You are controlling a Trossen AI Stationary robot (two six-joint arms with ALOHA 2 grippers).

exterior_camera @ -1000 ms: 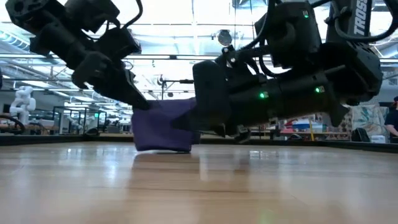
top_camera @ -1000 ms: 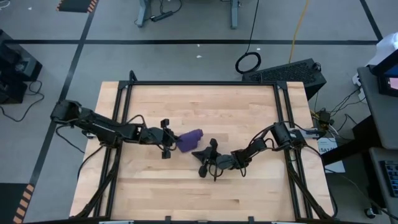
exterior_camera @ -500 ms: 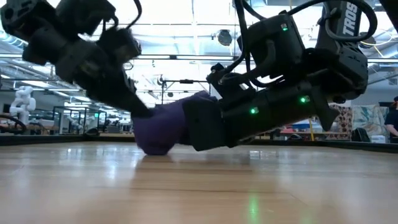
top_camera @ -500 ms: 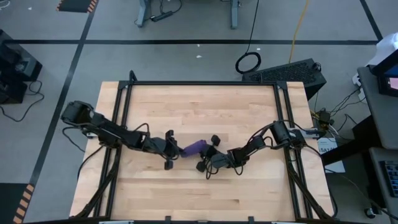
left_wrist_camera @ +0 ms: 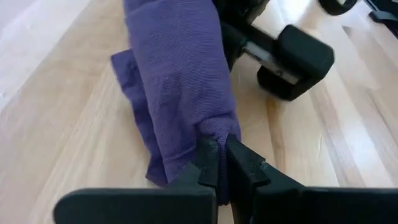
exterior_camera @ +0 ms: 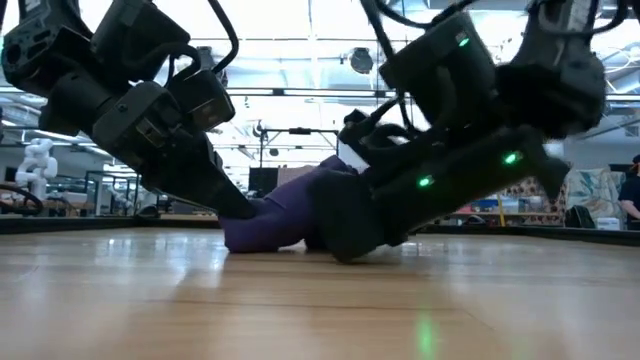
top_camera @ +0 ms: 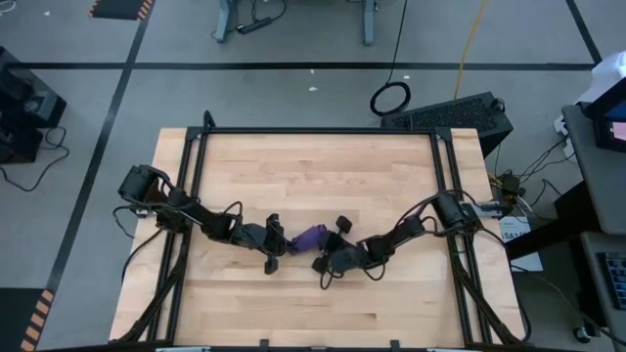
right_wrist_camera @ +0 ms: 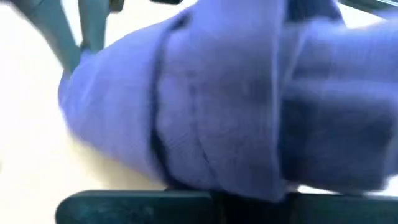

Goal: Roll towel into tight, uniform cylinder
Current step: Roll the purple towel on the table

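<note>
The purple towel (top_camera: 310, 237) lies as a short, loosely rolled bundle on the wooden table (top_camera: 313, 166), about mid-table; the low view shows its underside on the wood (exterior_camera: 285, 218). My left gripper (top_camera: 285, 242) comes at its left end and is shut on it (left_wrist_camera: 221, 158). My right gripper (top_camera: 327, 252) is at its right end, shut, with the cloth (right_wrist_camera: 217, 106) filling its wrist view. No tag shows. My left gripper pinches the cloth at the roll's left end (left_wrist_camera: 211, 132) between its two fingertips (left_wrist_camera: 208, 155). The fingers slant down from the table's left, along the roll. The roll lies on the table, a loose flap (left_wrist_camera: 134, 81) spread beside it. My right gripper is shut on the towel's right end (exterior_camera: 318, 205), slanting down from the table's right. The bundled cloth itself hides the fingers in the right wrist view, so which layer or fold it has cannot be told. The towel rests on the table below it.
Black frame rails (top_camera: 318, 131) run along the table's far edge and sides. Bare wood (top_camera: 323, 303) lies toward the near edge and behind the towel. Cables trail from both arms onto the table's sides.
Both grippers have sunk, staying shut on the towel's ends, and their wrists have rolled. The left one has also gone toward the near and right edges. The towel, which stood taller between them, now lies as a lower, narrower bundle on the table.
</note>
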